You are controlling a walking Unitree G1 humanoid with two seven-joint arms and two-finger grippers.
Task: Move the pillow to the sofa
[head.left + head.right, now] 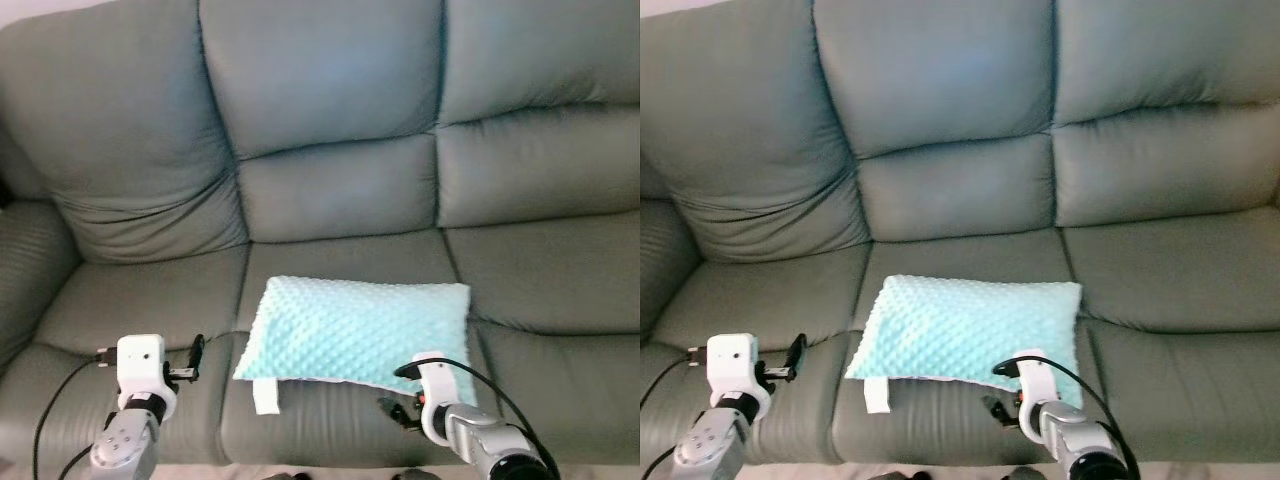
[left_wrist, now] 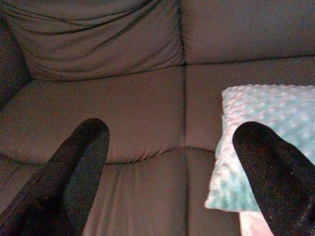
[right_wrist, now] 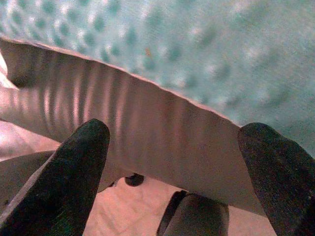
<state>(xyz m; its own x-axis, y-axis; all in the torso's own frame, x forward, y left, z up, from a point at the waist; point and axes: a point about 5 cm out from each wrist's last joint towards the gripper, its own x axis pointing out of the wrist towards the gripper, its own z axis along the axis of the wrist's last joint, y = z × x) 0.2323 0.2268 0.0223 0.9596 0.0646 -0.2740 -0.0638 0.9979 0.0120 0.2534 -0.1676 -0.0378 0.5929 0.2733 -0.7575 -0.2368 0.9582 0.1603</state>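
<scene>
One pillow [image 1: 362, 332], mint green with a raised dotted texture, lies flat on the middle seat cushion of the grey sofa [image 1: 330, 120]. Its long side runs across the cushion; its far edge stops short of the backrest and its near edge sits close to the front of the seat. A small white tag [image 1: 265, 397] sticks out from its near left corner onto the seat.

My left gripper [image 1: 196, 352] hangs above the front of the left seat cushion, just beside the pillow's left edge and apart from it. My left wrist view shows both black fingers [image 2: 81, 162] spread wide, jaws released, nothing between them; the seam between the left and middle seats runs through the gap, and the pillow's left corner lies behind the right-hand finger.

My right gripper [image 3: 179, 162] sits low at the sofa's front edge, above the pillow's near right corner. My right wrist view looks down along the fingers [image 3: 74, 167], which stand well apart, jaws released and grasping nothing. Ahead of them is the front face of the grey seat cushion, with the dotted green fabric above it. From the head views I cannot tell whether the right arm [image 1: 480, 435] touches the pillow; its black cable [image 1: 470, 372] crosses in front of the pillow's corner.
</scene>
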